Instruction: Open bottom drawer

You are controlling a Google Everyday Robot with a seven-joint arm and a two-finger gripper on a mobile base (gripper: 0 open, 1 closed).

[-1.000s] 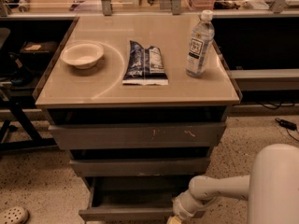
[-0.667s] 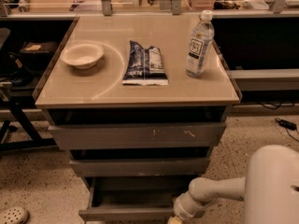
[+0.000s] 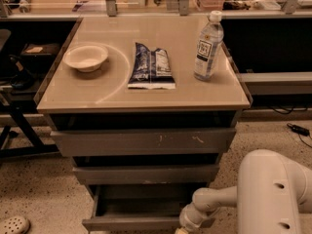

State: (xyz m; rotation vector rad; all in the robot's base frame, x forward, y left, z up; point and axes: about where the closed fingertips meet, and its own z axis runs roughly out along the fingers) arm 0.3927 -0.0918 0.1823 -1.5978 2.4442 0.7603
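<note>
The bottom drawer (image 3: 131,223) is the lowest of three grey drawers and stands pulled out, with its shallow grey tray (image 3: 141,204) showing. Its flat front runs along the bottom edge of the view. Above it are the middle front (image 3: 146,173) and the top front (image 3: 144,141) with white scratch marks. My white arm (image 3: 214,204) reaches in from the lower right. My gripper (image 3: 183,229) is at the right end of the bottom drawer's front, mostly cut off by the view's lower edge.
On the cabinet top stand a white bowl (image 3: 86,57), a blue snack bag (image 3: 151,66) and a water bottle (image 3: 208,45). Dark shelving flanks the cabinet on both sides. A shoe (image 3: 13,224) lies on the speckled floor at lower left. A cable (image 3: 298,129) lies at right.
The arm has shifted slightly downward and the bottom drawer has stayed where it was.
</note>
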